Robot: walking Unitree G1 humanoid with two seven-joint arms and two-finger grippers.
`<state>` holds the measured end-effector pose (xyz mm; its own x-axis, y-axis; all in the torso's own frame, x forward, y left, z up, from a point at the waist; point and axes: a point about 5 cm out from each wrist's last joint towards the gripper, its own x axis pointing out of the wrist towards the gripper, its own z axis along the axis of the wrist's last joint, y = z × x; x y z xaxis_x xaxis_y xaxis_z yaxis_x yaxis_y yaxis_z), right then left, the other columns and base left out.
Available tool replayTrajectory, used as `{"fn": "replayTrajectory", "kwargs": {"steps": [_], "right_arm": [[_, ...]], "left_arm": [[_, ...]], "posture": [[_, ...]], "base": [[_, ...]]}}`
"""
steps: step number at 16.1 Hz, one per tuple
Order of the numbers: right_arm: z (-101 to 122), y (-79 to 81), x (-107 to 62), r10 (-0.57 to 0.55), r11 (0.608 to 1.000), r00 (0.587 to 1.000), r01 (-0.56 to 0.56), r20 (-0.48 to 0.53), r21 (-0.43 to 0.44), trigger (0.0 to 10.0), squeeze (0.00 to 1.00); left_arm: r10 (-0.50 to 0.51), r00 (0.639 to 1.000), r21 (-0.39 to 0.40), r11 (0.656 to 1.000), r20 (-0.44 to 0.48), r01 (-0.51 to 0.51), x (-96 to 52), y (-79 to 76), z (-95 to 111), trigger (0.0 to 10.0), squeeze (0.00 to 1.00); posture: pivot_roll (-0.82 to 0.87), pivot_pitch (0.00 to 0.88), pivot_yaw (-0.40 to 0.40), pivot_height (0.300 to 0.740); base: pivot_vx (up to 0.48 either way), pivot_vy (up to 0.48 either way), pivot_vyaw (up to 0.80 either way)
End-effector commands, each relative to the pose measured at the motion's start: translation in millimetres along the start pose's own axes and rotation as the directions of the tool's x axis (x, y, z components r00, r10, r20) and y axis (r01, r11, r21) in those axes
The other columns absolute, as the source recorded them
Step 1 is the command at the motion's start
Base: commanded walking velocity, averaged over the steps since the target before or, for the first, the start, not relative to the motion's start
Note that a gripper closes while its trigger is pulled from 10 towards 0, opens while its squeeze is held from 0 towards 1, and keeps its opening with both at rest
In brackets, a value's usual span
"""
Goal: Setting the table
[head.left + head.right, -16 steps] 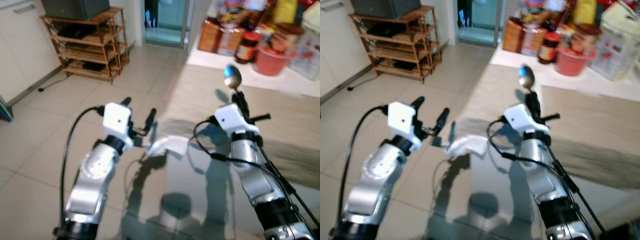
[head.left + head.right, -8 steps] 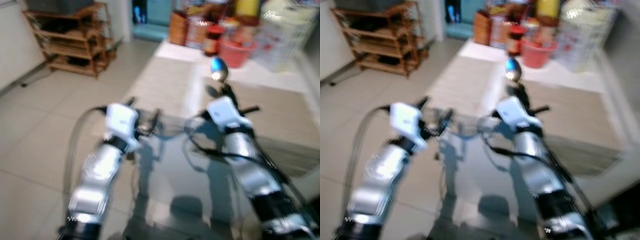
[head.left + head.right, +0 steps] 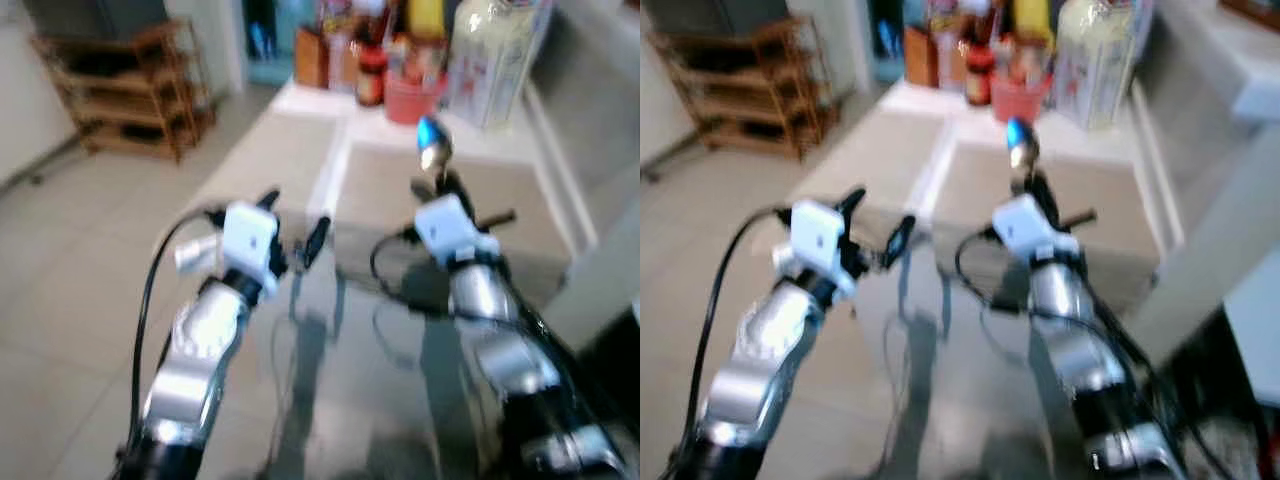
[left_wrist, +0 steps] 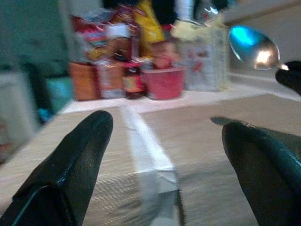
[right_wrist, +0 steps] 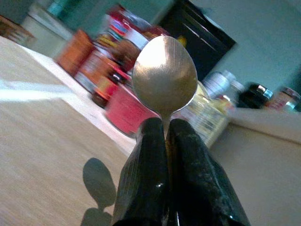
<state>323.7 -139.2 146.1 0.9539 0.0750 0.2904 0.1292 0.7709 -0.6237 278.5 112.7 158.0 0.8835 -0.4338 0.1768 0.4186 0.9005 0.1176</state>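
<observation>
Both arms reach forward over a table (image 3: 470, 200) with a pale wood-grain top and a darker, glossy stretch nearer the robot. The right gripper (image 5: 165, 136) has its two black fingers pressed together on the handle of a metal spoon (image 5: 164, 80), which points forward, nearly level, with its bowl beyond the fingertips, raised clear of the tabletop; its shadow falls on the bare wood below. The left gripper (image 4: 164, 141) hangs level beside it, fingers (image 4: 70, 155) spread wide apart and holding nothing. Between the two arms a pale strip (image 4: 143, 141) runs along the tabletop away from the robot.

The wood surface ahead of both grippers lies bare up to the far end, where a crowd of things stands together: a red tub (image 4: 162, 81), a dark jar (image 4: 132, 80), an orange-brown box (image 4: 84, 81), snack packets and a large clear container (image 3: 490, 55). The table's left edge drops to a tiled floor (image 3: 70, 260), with a wooden rack (image 3: 130, 95) well apart from the table by the wall. On the right, the table's edge lies close to a pale wall or counter (image 3: 1240, 150). The head views are blurred.
</observation>
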Motion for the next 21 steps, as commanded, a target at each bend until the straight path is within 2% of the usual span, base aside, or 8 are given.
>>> {"fn": "replayTrajectory", "kwargs": {"steps": [1,7,8,10,11,14,17,21], "right_arm": [[-3,-3.8,0.2,-0.002,1.000,1.000,0.002,-0.008,0.007,0.0,0.00],[2,-4.0,1.1,0.005,1.000,1.000,-0.005,0.024,0.025,0.0,0.00],[7,-1.9,-1.6,0.032,0.996,0.998,-0.036,0.049,0.080,0.0,0.00],[7,-10.1,-22.2,0.037,0.992,0.997,-0.045,0.068,0.115,0.0,0.00],[9,-24.1,-44.6,0.016,0.993,0.995,-0.027,0.103,0.111,0.0,0.00],[14,-29.9,-72.0,0.021,0.995,0.989,-0.034,0.149,0.090,0.0,0.00],[4,-23.9,-72.5,0.047,0.995,0.995,-0.054,0.091,0.080,0.0,0.00],[-3,-17.8,-63.4,0.074,0.994,0.996,-0.078,0.054,0.074,0.0,0.00]], "left_arm": [[-0.010,1.000,-0.006,1.000,-0.008,0.010,1.2,-2.6,-1,10.0,0.00],[0.000,0.999,0.001,1.000,-0.032,0.000,-0.7,-0.2,-6,10.0,0.00],[0.001,0.999,-0.005,1.000,-0.042,-0.001,-2.4,0.1,-8,10.0,0.00],[0.027,0.997,-0.003,1.000,-0.068,-0.027,-10.8,8.0,-12,10.0,0.00],[0.057,0.995,0.011,0.998,-0.084,-0.057,-25.5,18.1,-14,10.0,0.00],[0.061,0.992,-0.002,0.998,-0.112,-0.062,-40.2,19.5,-20,10.0,0.00],[-0.012,0.995,-0.007,1.000,-0.096,0.011,-34.6,7.0,-21,10.0,0.00],[-0.056,0.996,-0.056,0.997,-0.070,0.053,-30.9,0.6,-16,10.0,0.00]], "posture": [[0.02,0.000,-0.016,0.728],[0.02,0.000,-0.017,0.728],[0.03,0.000,-0.020,0.728],[0.02,0.000,-0.020,0.728],[0.02,0.000,-0.017,0.728],[0.00,0.000,-0.012,0.728],[-0.01,0.000,-0.011,0.728],[-0.01,0.000,-0.018,0.728]], "base": [[0.000,0.000,-0.65],[0.000,0.000,-0.34],[0.000,0.000,0.00],[0.000,0.000,0.00],[0.000,0.000,0.00],[0.000,0.000,0.00],[0.000,0.000,0.00],[0.000,-0.480,-0.72]]}}
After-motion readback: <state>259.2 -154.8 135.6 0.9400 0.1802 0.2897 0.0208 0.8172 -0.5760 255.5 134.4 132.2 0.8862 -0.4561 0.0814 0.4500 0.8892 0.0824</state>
